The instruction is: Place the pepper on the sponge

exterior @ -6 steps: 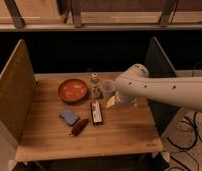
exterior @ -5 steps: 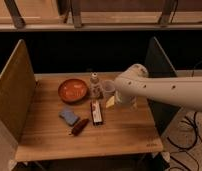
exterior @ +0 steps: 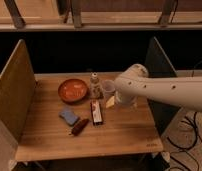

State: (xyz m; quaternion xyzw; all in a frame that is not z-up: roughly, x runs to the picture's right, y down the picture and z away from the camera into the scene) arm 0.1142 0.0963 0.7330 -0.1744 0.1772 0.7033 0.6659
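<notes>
The pepper (exterior: 80,126), slim and dark red, lies on the wooden table (exterior: 119,135) toward the front. Its upper end almost touches the lower right corner of the blue-grey sponge (exterior: 69,116), which lies flat just up and left of it. My white arm (exterior: 149,89) reaches in from the right over the table's right half. My gripper (exterior: 111,101) sits at the arm's end near the table's middle, mostly hidden by the arm. It is well to the right of the pepper and the sponge.
A red-and-black packet (exterior: 96,111) lies just right of the pepper. An orange-red bowl (exterior: 73,90), a small bottle (exterior: 96,86) and a pale cup (exterior: 109,89) stand at the back. Upright panels (exterior: 14,90) wall both table sides. Cables (exterior: 191,145) lie on the floor at right.
</notes>
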